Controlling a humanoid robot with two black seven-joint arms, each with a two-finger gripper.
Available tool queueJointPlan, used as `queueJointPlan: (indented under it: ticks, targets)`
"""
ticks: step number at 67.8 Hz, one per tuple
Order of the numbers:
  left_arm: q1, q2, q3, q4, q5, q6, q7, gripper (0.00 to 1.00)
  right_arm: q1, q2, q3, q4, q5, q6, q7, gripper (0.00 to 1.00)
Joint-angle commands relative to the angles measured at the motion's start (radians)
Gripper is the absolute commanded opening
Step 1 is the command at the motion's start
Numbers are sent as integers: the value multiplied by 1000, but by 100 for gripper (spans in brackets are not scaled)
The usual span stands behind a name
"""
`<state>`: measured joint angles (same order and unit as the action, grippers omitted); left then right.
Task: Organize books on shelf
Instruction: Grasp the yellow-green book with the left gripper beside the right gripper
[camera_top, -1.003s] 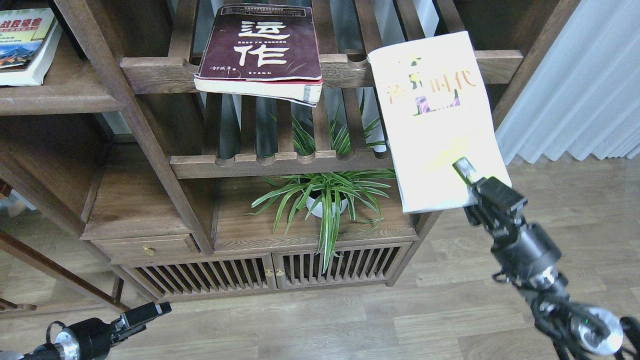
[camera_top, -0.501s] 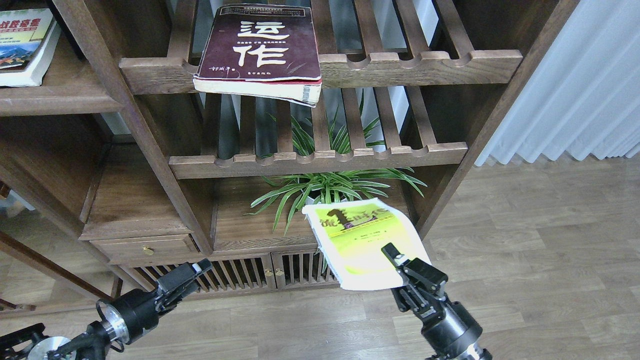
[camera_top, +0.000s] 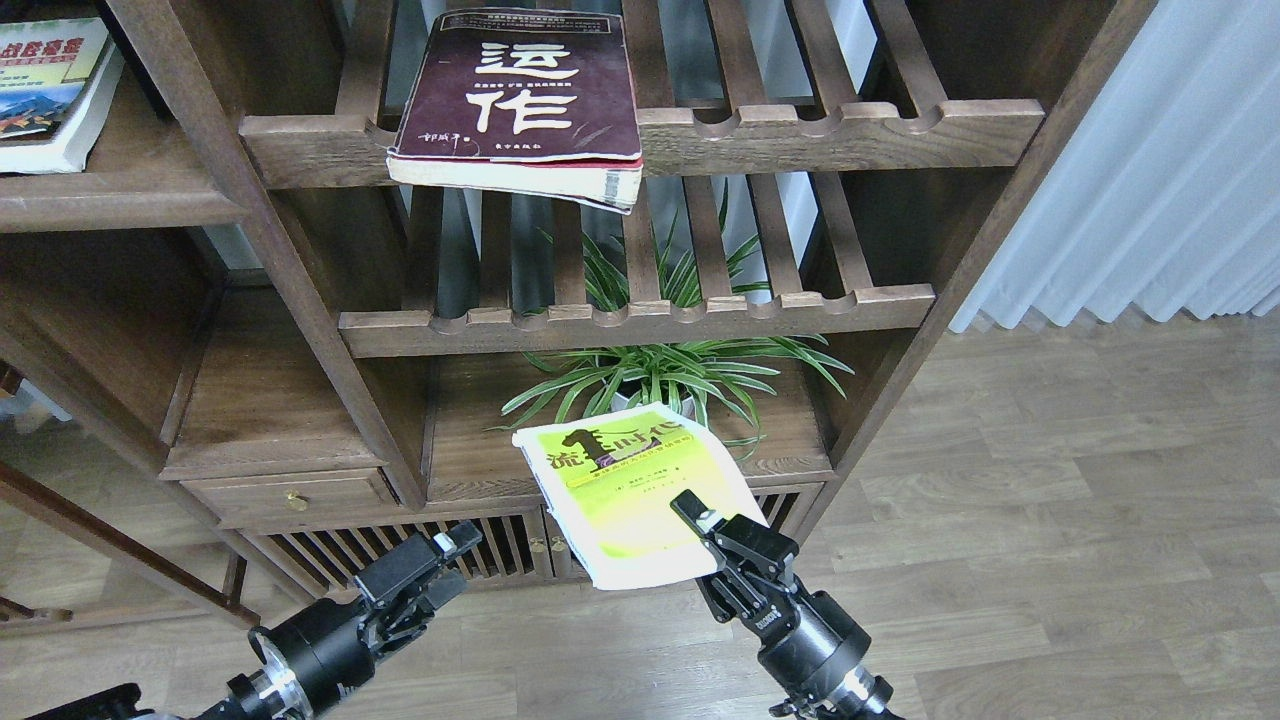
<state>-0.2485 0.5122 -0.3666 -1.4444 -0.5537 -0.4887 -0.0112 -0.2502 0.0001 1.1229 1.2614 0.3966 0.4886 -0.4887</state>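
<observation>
Tall dark-wood bookcase filling the upper left of the view (no desk here, so places go by its edges). Solid shelf at its top left corner, smooth rounded front edge. To the right of that, two slatted racks with scalloped front rails, and a spider plant on the cabinet top beneath them.

Maroon book lying flat on the upper rack, overhanging the front rail. Yellow-green book held in the air before the bookcase's lower front edge, just below the plant, cover up and tilted. Small white book already lying on the solid shelf at the far left edge.

Right gripper clenched on the yellow-green book's near right corner, one finger on the cover. Left gripper empty, low and near the book's left side; wide open.

Probably a handover or a carry toward the solid shelf. Best to keep the corner pinch firm, since a floppy paperback sags. Support the free left edge before letting go. Lift clear of the plant's leaves and the rack rails. Land flat beside the white book, not across it.
</observation>
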Motion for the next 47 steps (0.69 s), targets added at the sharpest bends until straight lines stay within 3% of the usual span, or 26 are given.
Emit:
queueJointPlan:
  ticks: [1, 16, 24, 47]
  targets:
    - [-2, -46, -12, -1, 0, 0, 2, 100, 0, 0, -2, 0, -1, 0, 0, 0]
    - [0, -170, -17, 24, 5, 0, 10, 99, 0, 0, -3, 4, -5, 0, 0, 0]
    - [-9, -254, -37, 88, 5, 0, 2, 99, 0, 0, -5, 7, -21, 0, 0, 0]
    - [-43, -349, -115, 254, -2, 0, 5, 98, 0, 0, -18, 10, -27, 0, 0, 0]
